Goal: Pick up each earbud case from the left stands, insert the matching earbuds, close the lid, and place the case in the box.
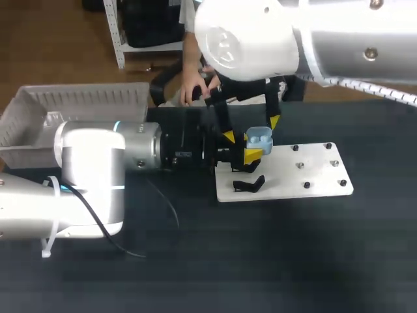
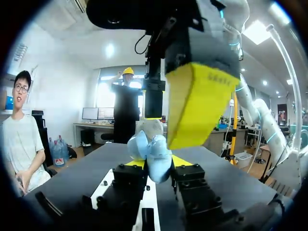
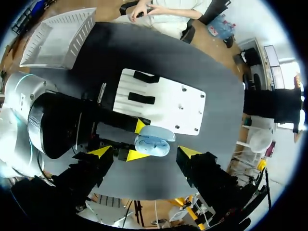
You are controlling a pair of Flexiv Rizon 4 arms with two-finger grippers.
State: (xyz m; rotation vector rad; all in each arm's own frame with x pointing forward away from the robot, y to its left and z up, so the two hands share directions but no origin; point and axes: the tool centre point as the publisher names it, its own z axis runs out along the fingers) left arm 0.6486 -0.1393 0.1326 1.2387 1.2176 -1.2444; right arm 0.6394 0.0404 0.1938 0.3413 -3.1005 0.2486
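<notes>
- desk: dark, near-black top w/ faint fine stripes, fills most of head view
- far edge runs straight along the back
- even light from above; top looks greyer w/ soft sheen in left wrist view

Your desk has a dark, near-black top. On it, right of the middle, lies a flat white board, rectangular, its long side running left to right. Six small studs stand on the board's right half, in three rows of two, apart from one another.
</notes>
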